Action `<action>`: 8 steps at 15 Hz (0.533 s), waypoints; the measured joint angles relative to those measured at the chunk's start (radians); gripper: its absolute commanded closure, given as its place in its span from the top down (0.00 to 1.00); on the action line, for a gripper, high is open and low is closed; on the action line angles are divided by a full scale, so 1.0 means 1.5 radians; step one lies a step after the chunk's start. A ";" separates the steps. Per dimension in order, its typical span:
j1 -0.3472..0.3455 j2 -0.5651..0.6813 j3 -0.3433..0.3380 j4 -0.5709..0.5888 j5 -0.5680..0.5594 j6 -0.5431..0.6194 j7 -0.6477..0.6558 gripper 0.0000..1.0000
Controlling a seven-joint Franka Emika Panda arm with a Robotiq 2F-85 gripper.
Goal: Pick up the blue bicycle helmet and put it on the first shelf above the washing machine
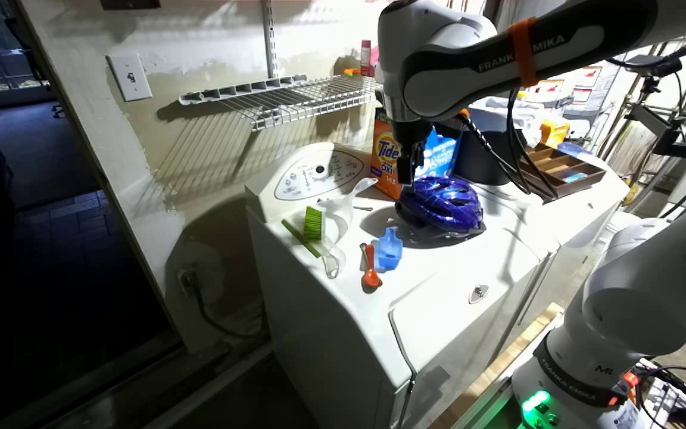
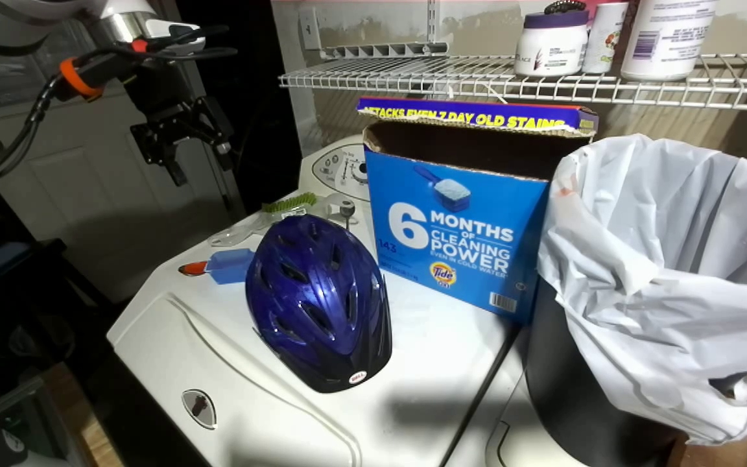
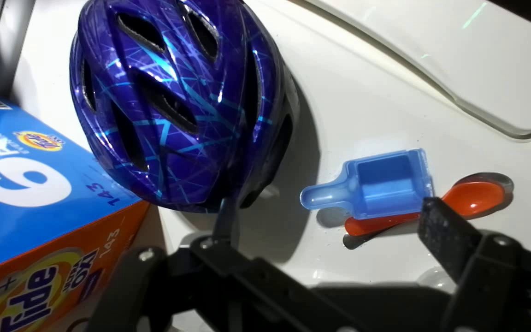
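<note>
On the white worktop (image 1: 429,267), the top of the washing machine (image 1: 319,316), I see the blue bicycle helmet (image 3: 178,106) resting beside an orange-and-blue carton (image 2: 451,240), with a blue scoop (image 3: 383,184), a red spoon (image 3: 475,198) and a green-bristled brush (image 1: 313,223) lying nearby.

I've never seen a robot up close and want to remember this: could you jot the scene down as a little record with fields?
Main thing: blue bicycle helmet, dome up on the washing machine
Held: nothing; the gripper is open and apart from the helmet
Destination: first shelf, pale wire, above the washing machine
Near the helmet: blue scoop, orange-red spoon, upright Tide carton
Stage: helmet not yet picked up
</note>
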 measured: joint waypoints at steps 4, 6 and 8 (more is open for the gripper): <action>0.001 0.001 -0.001 -0.004 -0.015 0.005 -0.042 1.00; 0.001 0.000 -0.007 -0.014 -0.029 0.024 -0.099 1.00; 0.002 -0.005 -0.017 -0.031 -0.046 0.055 -0.161 1.00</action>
